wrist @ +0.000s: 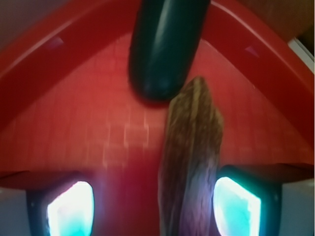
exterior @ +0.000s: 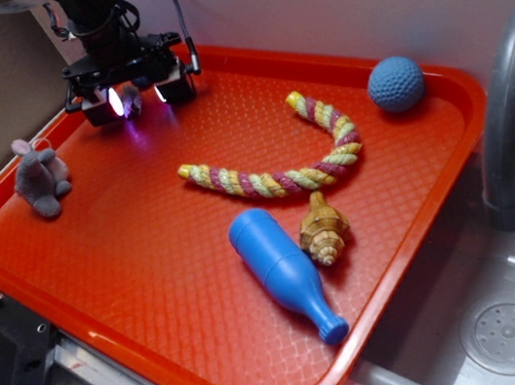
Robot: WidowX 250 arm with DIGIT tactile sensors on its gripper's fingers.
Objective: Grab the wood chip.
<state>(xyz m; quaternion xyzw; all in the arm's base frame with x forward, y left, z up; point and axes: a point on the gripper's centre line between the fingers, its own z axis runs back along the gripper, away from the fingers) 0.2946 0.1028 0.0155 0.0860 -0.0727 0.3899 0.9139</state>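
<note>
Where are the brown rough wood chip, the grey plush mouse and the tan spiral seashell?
brown rough wood chip [wrist: 192, 162], wrist view, middle of its grainy face.
grey plush mouse [exterior: 41, 179], exterior view, middle of its body.
tan spiral seashell [exterior: 322, 230], exterior view, middle of its ribbed body.

The exterior view looks down at an angle across the whole red tray [exterior: 46, 287] from its near corner. The wrist view sits very low and close, facing the tray's [wrist: 59, 123] far corner. Both share that corner and the wood chip [wrist: 192, 157].
</note>
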